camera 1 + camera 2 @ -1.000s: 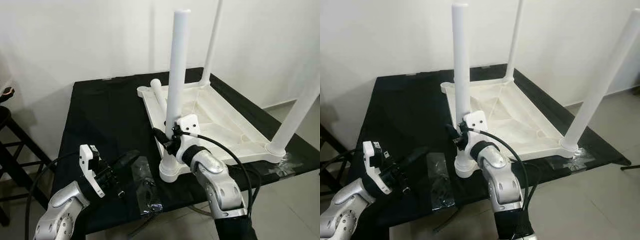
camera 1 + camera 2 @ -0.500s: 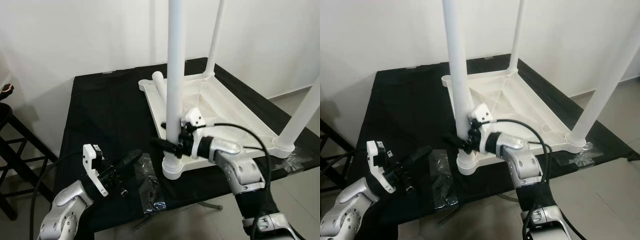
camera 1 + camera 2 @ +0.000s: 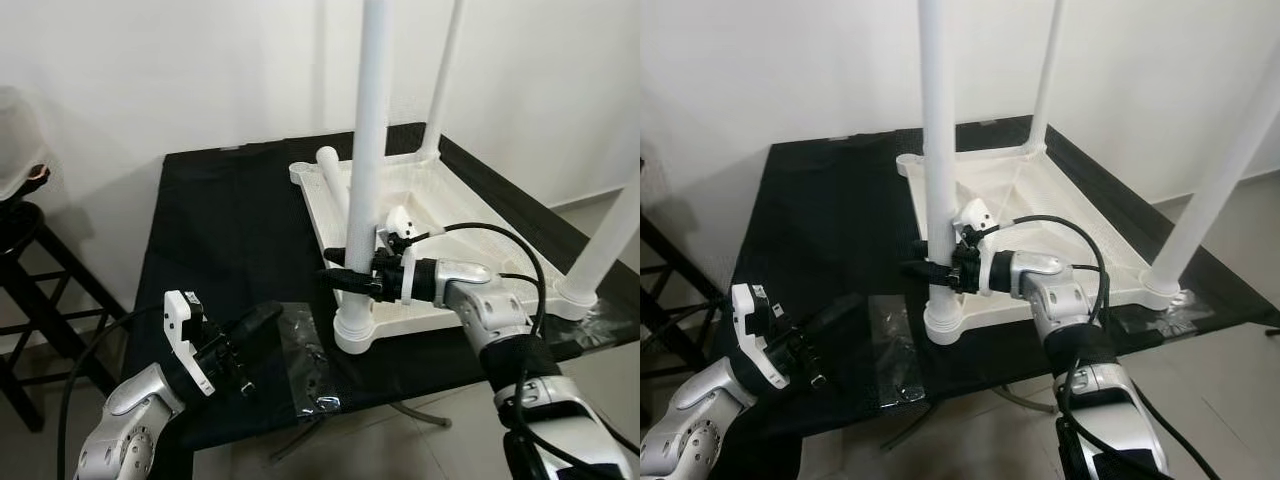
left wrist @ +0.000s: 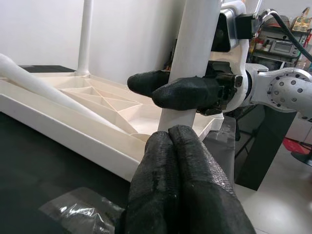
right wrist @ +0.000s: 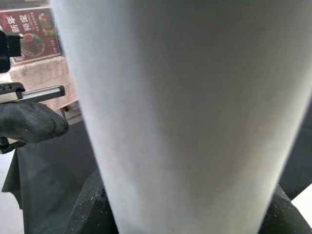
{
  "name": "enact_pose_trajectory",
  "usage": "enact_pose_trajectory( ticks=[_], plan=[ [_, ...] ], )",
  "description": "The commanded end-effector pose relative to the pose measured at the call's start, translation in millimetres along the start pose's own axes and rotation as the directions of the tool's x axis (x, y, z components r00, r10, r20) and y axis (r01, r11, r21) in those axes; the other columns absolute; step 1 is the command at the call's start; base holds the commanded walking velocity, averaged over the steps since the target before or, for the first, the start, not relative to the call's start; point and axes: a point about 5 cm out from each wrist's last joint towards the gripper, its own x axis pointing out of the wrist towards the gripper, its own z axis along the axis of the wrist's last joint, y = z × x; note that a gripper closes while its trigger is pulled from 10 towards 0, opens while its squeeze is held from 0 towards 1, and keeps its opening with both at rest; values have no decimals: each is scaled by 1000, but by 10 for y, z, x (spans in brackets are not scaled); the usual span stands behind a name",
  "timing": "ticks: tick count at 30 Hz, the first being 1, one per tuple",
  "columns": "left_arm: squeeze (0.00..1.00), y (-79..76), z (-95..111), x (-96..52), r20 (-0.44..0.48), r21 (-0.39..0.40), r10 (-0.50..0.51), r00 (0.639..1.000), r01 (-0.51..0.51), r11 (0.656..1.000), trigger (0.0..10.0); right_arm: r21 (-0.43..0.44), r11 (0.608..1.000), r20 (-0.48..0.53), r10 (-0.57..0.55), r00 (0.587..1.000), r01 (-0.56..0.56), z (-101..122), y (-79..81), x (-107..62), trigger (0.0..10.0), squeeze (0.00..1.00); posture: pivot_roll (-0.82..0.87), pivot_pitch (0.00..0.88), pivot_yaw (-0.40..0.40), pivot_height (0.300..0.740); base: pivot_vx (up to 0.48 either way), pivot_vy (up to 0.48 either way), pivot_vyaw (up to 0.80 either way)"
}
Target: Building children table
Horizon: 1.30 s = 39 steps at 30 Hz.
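since a second ago the right arm has swung from reaching up out of 6 o'clock to lying level and coming in from 3 o'clock, and the camera has shifted too, so more of a stool with a pale thing on it now shows at 9 o'clock of the scene.

the right gripper [image 3: 345,276] clamps the near table leg [image 3: 367,150] low down, one black finger on each side of the white tube, just above the socket [image 3: 353,330] where the leg stands upright in the near left corner of the upturned white tabletop [image 3: 470,235]. the right wrist view looks straight at the leg's white surface, with finger pads at both its sides.

the tabletop lies underside up on the black table [image 3: 225,230], ribs showing. two more legs stand in it: one in the far corner at 12 o'clock [image 3: 442,90], one in the near right corner at 3 o'clock [image 3: 610,240]. a fourth, loose leg [image 3: 335,180] lies slanted inside the tray-like underside along its left rim, toward 11 o'clock.

the left gripper [image 3: 262,320] hovers over the table's near edge at 7 o'clock, fingers pressed together with nothing between them, pointing toward the socket. in the left wrist view its closed fingertips [image 4: 175,146] aim at the base of the clamped leg, near it but apart.

a crumpled clear plastic bag [image 3: 305,365] lies on the black table just beside the socket, toward 6 o'clock. the stool [image 3: 30,260] stands on the floor off the table's left edge.
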Motion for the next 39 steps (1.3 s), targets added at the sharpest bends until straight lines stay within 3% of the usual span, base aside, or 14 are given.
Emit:
enact_pose_trajectory(
  ticks=[1,8,9,11,12,15,25,26,27,28,32,36,37,39],
  plan=[
    [0,-15,-17,2,-2,-3,-4,1000,4,1000,10000,-5,1000,20,10,1000,-10,50,-13,-3,0,0,36,0,10,740,0,0,0],
    [0,-18,-4,4,4,-5,-2,1000,2,1000,10000,-7,985,-51,-171,984,171,-169,-8,-32,0,0,27,0,4,740,0,0,0],
    [0,-15,-1,-2,6,-4,-1,1000,1,1000,10000,8,944,-56,-330,942,331,-251,-9,9,0,0,20,0,-7,740,0,0,0],
    [0,-7,5,-13,8,-3,2,1000,-2,1000,10000,130,665,-39,-738,674,736,-378,-57,-13,0,0,13,0,-6,740,0,0,0],
    [0,-3,17,-10,10,-3,2,1000,-2,1000,10000,171,643,-111,-740,663,747,-572,194,20,0,0,22,0,-6,740,0,0,0],
    [0,14,24,-14,11,-2,4,1000,-4,1000,10000,128,694,-102,-701,705,709,-601,512,57,0,0,-7,0,21,740,0,0,0],
    [0,33,10,8,-8,-2,-18,1000,17,1000,10000,109,712,-119,-683,721,693,-588,445,73,0,0,1,0,13,740,0,0,0],
    [0,37,15,-1,6,-2,1,1000,-1,1000,10000,119,714,-114,-680,724,690,-566,462,99,10000,0,8,0,11,740,0,0,0],
    [0,37,15,-1,6,-2,1,1000,-1,1000,10000,119,714,-114,-680,724,690,-566,462,99,10000,0,8,0,11,740,0,0,0],
    [0,40,21,-12,16,-2,16,1000,-16,1000,10000,135,737,-100,-654,749,662,-488,502,154,10000,1000,10,0,11,740,0,0,0],
    [0,33,14,-6,7,-7,2,1000,-1,1000,10000,116,854,-27,-507,861,507,-275,477,234,10000,1000,9,0,12,740,0,0,0],
    [0,31,10,4,7,-8,-1,1000,1,1000,10000,103,905,19,-417,909,413,-162,434,228,10000,1000,10,0,10,740,0,0,0],
    [0,32,8,12,8,-8,-1,1000,1,1000,10000,81,943,28,-327,945,324,-118,394,210,10000,0,10,0,10,740,0,0,0],
    [0,32,7,18,10,-8,0,1000,0,1000,10000,56,970,20,-237,971,236,-104,356,181,10000,0,10,0,11,740,0,0,0]
  ],
)
